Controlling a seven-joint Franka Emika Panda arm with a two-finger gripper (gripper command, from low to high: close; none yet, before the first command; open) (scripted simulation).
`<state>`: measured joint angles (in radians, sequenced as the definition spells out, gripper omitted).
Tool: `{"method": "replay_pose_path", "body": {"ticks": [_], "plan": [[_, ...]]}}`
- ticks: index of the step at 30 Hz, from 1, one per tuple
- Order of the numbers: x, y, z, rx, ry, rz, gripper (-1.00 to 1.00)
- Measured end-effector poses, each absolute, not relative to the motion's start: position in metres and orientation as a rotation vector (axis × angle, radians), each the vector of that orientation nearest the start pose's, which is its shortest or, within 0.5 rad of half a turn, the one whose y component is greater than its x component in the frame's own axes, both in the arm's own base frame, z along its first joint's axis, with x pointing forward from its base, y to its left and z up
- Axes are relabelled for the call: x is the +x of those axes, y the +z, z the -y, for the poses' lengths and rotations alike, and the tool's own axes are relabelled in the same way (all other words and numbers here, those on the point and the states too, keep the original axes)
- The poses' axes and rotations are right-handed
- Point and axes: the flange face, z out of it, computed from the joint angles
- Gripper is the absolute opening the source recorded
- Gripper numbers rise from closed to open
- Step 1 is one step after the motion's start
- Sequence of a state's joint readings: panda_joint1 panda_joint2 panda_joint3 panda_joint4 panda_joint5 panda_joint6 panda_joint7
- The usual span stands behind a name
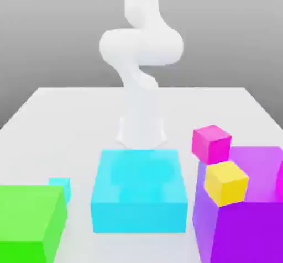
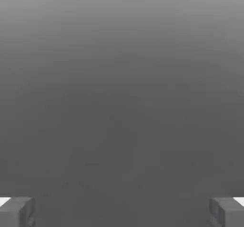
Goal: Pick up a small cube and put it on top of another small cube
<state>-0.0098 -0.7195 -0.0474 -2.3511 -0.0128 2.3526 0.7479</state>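
The small cyan cube (image 1: 59, 187) rests on the white table (image 1: 66, 118) at the exterior view's left, just behind a big green block. A small magenta cube (image 1: 211, 143) and a small yellow cube (image 1: 225, 183) sit at the exterior view's right, on the top left edge of a large purple block. My white arm (image 1: 141, 63) rises in the middle, behind a large cyan block. In the hand view my gripper (image 2: 122, 212) is open. Its two grey fingertips (image 2: 16, 211) stand wide apart with nothing between them, facing plain grey background.
A large cyan block (image 1: 138, 193) stands front and centre. A large green block (image 1: 27, 223) fills the front of the exterior view's left, and a large purple block (image 1: 249, 217) the front right. Bare table lies behind them around the arm's base.
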Motion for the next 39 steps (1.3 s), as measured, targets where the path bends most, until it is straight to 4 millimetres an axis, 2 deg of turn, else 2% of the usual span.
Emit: {"method": "replay_pose_path", "body": {"ticks": [2, 4, 6, 9, 11, 14, 18, 20, 26, 27, 34, 39], "plan": [[0.401, 0.612, 0.054, -2.568, -0.875, -1.084, 0.00], [0.417, 0.563, 0.080, -2.625, -0.793, -1.108, 0.00], [0.425, 0.513, 0.105, -2.677, -0.708, -1.130, 0.00], [0.423, 0.438, 0.139, -2.745, -0.572, -1.161, 0.00], [0.415, 0.390, 0.160, -2.783, -0.478, -1.178, 0.00], [0.390, 0.322, 0.186, -2.830, -0.330, -1.201, 0.00], [0.338, 0.240, 0.216, -2.867, -0.123, -1.244, 0.00], [0.313, 0.207, 0.222, -2.879, -0.036, -1.248, 0.00], [0.306, 0.146, 0.222, -2.894, -0.002, -1.232, 0.00], [0.305, 0.137, 0.221, -2.892, -0.001, -1.233, -1.00], [0.305, 0.136, 0.221, -2.891, 0.002, -1.232, -1.00], [0.306, 0.177, 0.222, -2.893, -0.001, -1.230, -1.00]]}}
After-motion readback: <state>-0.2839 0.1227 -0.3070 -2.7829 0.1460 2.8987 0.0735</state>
